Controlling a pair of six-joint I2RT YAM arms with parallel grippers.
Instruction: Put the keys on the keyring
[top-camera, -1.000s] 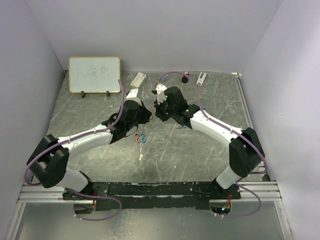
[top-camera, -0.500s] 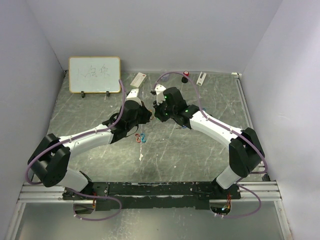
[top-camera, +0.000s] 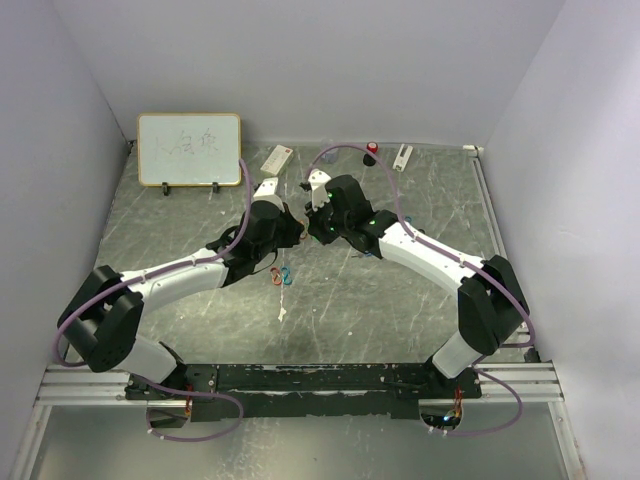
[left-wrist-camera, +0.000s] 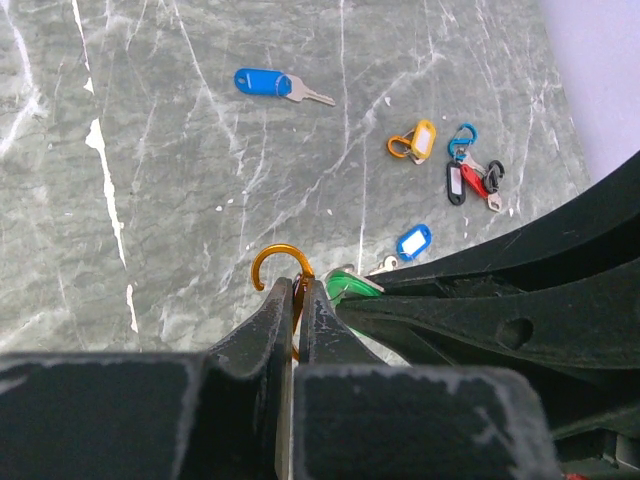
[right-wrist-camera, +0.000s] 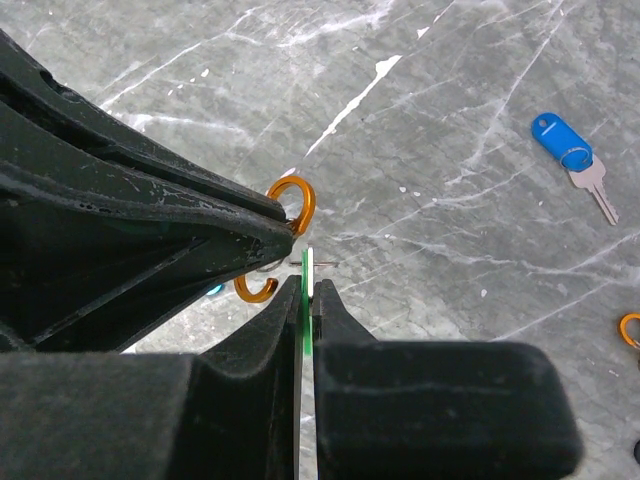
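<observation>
my left fingers (left-wrist-camera: 296, 300) clamped on orange ring (left-wrist-camera: 281, 262) | my right fingers (right-wrist-camera: 306, 285) clamped on green-tagged key (left-wrist-camera: 350, 287), edge-on, long axis along them, tip touching the ring | blue-tagged key (left-wrist-camera: 268, 84) flat on counter (left-wrist-camera: 150, 160) beyond ring, blade pointing right

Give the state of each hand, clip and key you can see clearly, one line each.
left hand: shut on orange clip.
right hand: shut on green key.
orange clip: gripped, raised off the table, curved end sticking out past the fingers.
green key: gripped by its tag, close to the clip; whether it is threaded on cannot be seen.
blue key: lying flat on the table, loose.
</observation>
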